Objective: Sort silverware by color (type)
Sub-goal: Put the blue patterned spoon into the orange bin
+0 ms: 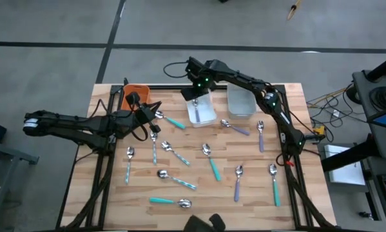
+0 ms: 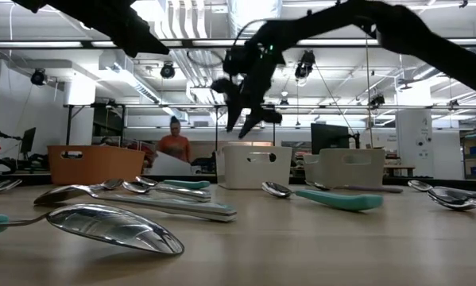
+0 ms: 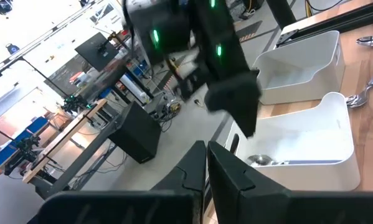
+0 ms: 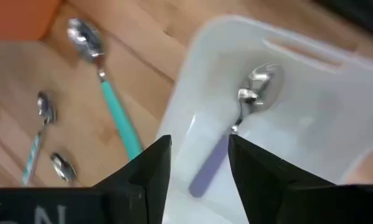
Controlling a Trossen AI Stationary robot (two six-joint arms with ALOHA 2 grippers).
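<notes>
While my right hand (image 1: 196, 88) hangs over the white bin (image 1: 204, 115), its fingers stand apart, released.
A purple-handled spoon (image 4: 236, 140) lies inside, sorted by color; my left hand (image 1: 147, 115) waits clenched, empty.

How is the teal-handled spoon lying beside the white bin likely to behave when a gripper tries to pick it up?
The teal-handled spoon lies flat on the wooden table, so fingers may struggle to get under it. Its shiny metal bowl looks slippery; the teal handle is probably the better grip. It looks stiff and light, and if nudged would likely slide or pivot.
</notes>
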